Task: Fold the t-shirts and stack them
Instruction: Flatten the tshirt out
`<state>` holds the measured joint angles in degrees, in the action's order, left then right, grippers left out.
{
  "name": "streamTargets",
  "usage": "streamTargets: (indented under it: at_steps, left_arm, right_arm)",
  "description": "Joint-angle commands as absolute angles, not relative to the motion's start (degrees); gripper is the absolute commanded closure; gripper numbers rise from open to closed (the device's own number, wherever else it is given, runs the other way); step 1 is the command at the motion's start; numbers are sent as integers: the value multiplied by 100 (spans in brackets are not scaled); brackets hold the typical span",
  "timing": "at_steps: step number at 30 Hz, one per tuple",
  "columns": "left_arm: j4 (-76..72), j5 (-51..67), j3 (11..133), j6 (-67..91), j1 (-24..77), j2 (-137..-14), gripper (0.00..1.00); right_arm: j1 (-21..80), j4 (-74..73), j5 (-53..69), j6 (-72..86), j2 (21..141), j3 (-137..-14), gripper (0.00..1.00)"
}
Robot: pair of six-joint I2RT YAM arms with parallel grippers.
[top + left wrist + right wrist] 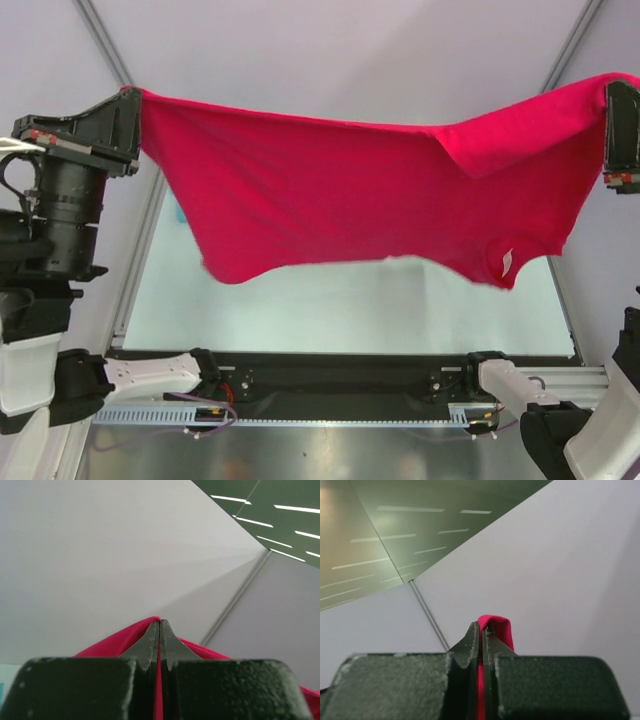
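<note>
The bright red short-sleeved cloth t-shirt, judged light and limp, is suspended spread above the table, clenched at opposite edges, the advisable hold points, by the left pincer and right pincer.

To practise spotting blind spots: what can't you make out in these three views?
- Top view: much of the table, hidden by the hanging red t-shirt.
- Top view: right gripper, cut by the right edge.
- Wrist views: most of the shirt, blocked by the fingers.
- Top view: white mark on the shirt, too small to read.
</note>
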<state>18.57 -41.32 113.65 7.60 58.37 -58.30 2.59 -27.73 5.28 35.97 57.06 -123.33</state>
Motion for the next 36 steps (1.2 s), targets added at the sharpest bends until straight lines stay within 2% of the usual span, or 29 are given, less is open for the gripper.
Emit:
streamTargets:
  at_steps: [1, 4, 9, 15, 19, 23, 29, 36]
  left_arm:
    - [1004, -4534, 11224, -147, 5880, -6318, 100]
    - [431, -4589, 11355, -721, 5627, -6933, 100]
    - [1168, -3692, 12330, 324, 4274, -8232, 100]
    - [1203, -3411, 12797, 518, 3658, -9394, 100]
    - [1134, -3340, 12560, 650, 3341, -9817, 100]
    - [748, -3287, 11771, 756, 3015, -9983, 100]
    - [756, -3472, 11707, 774, 2672, -10581, 100]
    - [922, -3559, 11988, 852, 2558, -11416, 100]
  right_arm:
    - [211, -2515, 562, 3595, 6204, -12147, 100]
    - [211, -2154, 606, 3647, 6538, -11673, 100]
    - [334, -1662, 545, 3542, 7206, -11215, 100]
    - [229, -1284, 755, 3550, 8339, -11416, 100]
    - [185, -1081, 888, 3577, 8797, -11268, 100]
    - [150, -703, 975, 3612, 8947, -10732, 100]
    - [149, -325, 1134, 3718, 9517, -10187, 100]
    - [193, -378, 1283, 3771, 10572, -10335, 100]
